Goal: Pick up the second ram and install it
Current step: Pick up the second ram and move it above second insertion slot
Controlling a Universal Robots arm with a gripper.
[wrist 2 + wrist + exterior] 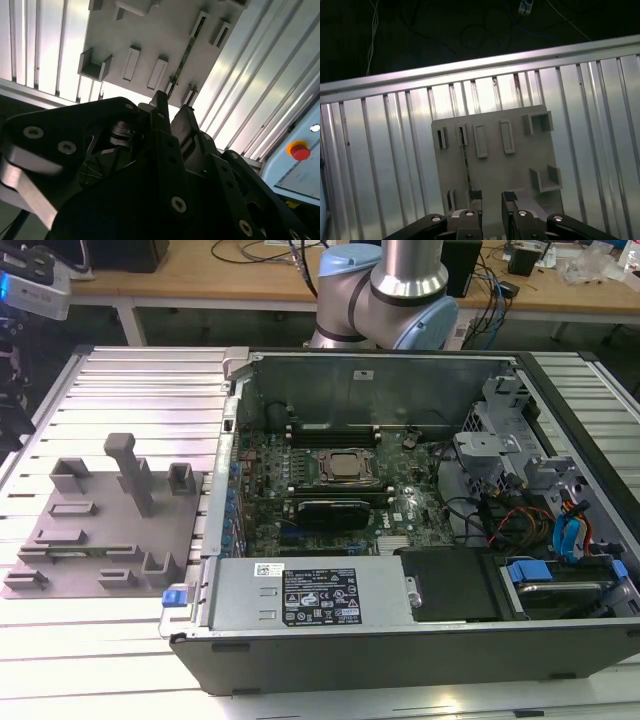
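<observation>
The hand [491, 196] hangs above the gray plate [520, 160], which lies on the ribbed metal table [380, 150]. Its two fingers [476, 196] stand a little apart with a narrow gap. Nothing is held between them, and the bare plate shows through the gap. The ram [467, 165], a thin green stick, is seen edge-on on the plate, along a row of slots. Its near end comes just beside one finger, not between the two. In the second wrist view the ram [186, 55] runs in the same way toward the tips of the hand [172, 107]. In the exterior view the plate [100, 540] lies at the exterior view's left of the open computer case [400, 650]. The arm [400, 285] rises behind the case.
</observation>
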